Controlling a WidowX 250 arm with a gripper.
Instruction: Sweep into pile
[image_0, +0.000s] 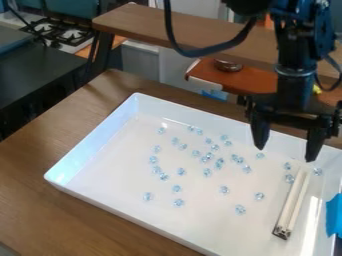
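My gripper (286, 152) hangs over the right part of the white tray (100, 130), its two fingers spread wide with nothing between them. Small clear bluish beads (208, 156) lie scattered over the tray's middle, loosest toward the front and left. A long white bar with a dark metal end (294, 202) lies in the tray's right side, below the gripper and apart from it. A few beads, such as one bead (318, 171), are close to the bar's far end.
The tray's raised walls surround the beads on a wooden table (40, 200). Blue tape (333, 215) is at the tray's right edge. Behind stand a wooden shelf (167, 25), a brown surface with a round metal object (228, 65), and a stove (60, 32) at upper left.
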